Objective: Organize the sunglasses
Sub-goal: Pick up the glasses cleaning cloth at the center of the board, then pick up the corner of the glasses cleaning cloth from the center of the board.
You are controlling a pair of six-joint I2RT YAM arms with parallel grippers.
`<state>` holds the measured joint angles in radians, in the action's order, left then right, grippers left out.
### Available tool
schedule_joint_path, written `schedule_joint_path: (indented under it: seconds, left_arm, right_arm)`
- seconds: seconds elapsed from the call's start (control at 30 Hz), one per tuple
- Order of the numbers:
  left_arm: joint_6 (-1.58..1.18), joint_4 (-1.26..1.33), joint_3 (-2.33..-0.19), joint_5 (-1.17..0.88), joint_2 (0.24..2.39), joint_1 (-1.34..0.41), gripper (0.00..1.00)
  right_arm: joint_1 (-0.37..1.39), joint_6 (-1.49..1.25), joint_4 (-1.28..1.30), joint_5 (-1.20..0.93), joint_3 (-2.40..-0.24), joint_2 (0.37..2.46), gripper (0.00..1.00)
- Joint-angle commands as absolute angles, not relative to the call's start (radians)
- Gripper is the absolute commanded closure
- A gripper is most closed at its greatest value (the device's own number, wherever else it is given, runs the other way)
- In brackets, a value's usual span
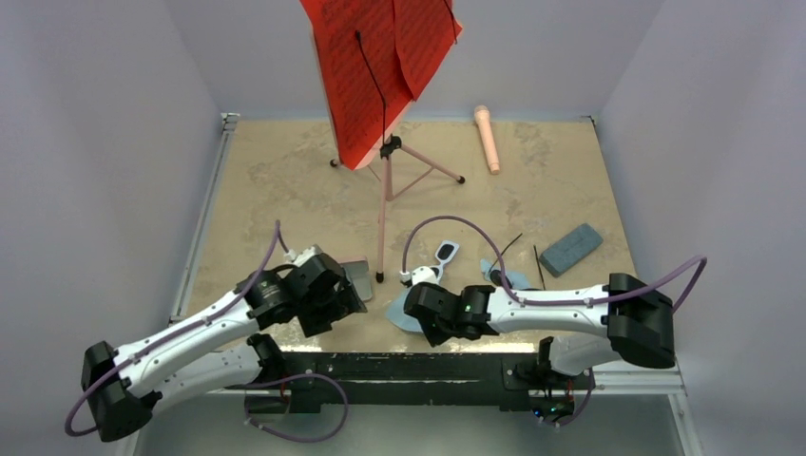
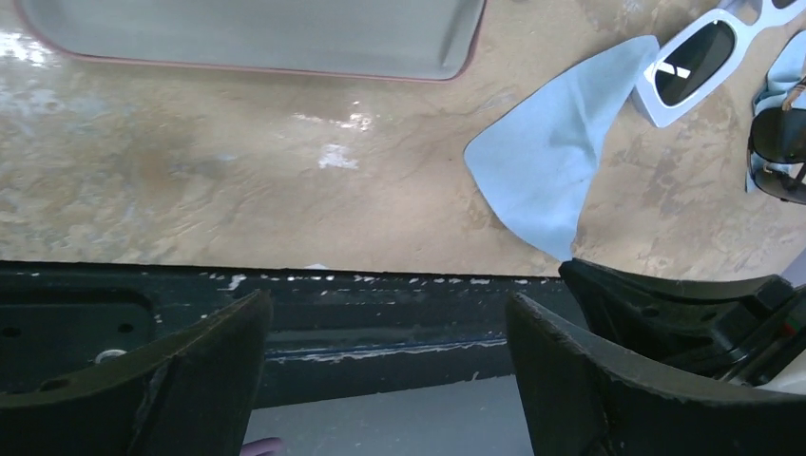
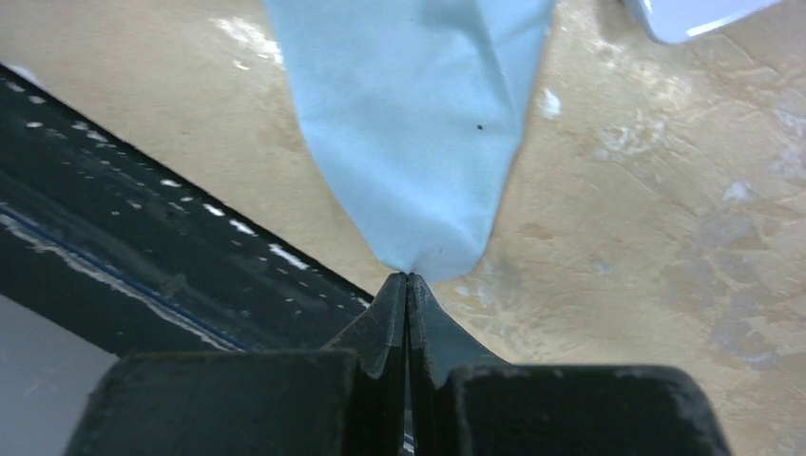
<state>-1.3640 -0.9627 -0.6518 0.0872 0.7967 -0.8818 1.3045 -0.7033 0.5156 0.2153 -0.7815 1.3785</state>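
Note:
The white-framed sunglasses (image 1: 445,253) lie mid-table; they also show in the left wrist view (image 2: 699,66), and one frame corner (image 3: 684,14) in the right wrist view. The black sunglasses (image 1: 510,246) lie just right of them, partly under my right arm, with a dark lens in the left wrist view (image 2: 779,157). My right gripper (image 1: 421,315) (image 3: 408,277) is shut on a corner of a light blue cloth (image 1: 397,312) (image 3: 409,114) (image 2: 551,171) near the table's front edge. My left gripper (image 1: 333,306) (image 2: 385,313) is open and empty over the front edge.
An open case with a grey lining and pink rim (image 1: 357,277) (image 2: 257,38) lies beside my left gripper. A grey-blue flat case (image 1: 571,249) lies at the right. A red music stand (image 1: 385,66) on a tripod and a pink oblong object (image 1: 487,138) are at the back.

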Motion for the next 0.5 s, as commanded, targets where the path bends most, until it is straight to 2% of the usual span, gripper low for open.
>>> schedule_joint_path:
  seconds: [0.0,0.13,0.23,0.47]
  left_arm:
    - [-1.420,-0.833,-0.733,0.094,0.956,-0.937,0.07]
    - [-1.473,-0.785,-0.784,0.143,1.081,-1.012,0.11]
    - [-1.494,-0.748,-0.812,0.167,1.162,-1.036,0.18]
    - [-1.496,-0.726,-0.921,0.176,1.393,-1.067,0.28]
  right_arm:
    - [1.282,-0.714,0.506,0.196,-0.716,1.328,1.00]
    - [1.282,-0.741,0.491,0.154,-0.647,1.274,1.00]
    - [1.282,-0.749,0.474,0.143,-0.612,1.245,1.00]
    - [1.281,-0.750,0.435,0.137,-0.618,1.269,1.00]
